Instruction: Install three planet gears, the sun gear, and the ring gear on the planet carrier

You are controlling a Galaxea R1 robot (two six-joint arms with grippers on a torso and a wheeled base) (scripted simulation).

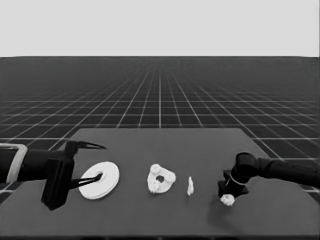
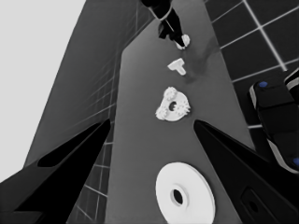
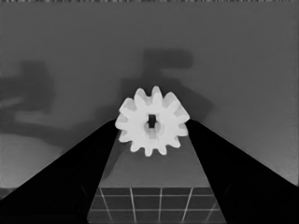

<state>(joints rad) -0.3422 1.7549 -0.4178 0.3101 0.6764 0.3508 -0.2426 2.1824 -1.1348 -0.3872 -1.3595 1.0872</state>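
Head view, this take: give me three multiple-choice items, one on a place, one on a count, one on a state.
1. Where does the thin white piece lie?
A. Between the smaller round part and the right gripper
B. On the larger round part
C. Under the left gripper

2. How many gears sit between the right gripper's fingers?
A. None
B. One
C. Two

3. The larger round part is:
A. Stacked on the smaller one
B. Flat on the table, apart from the smaller one
C. Held up by the right gripper

1 A: the thin white piece lies between the smaller round part and the right gripper.
2 B: one gear.
3 B: the larger round part lies by the left gripper.
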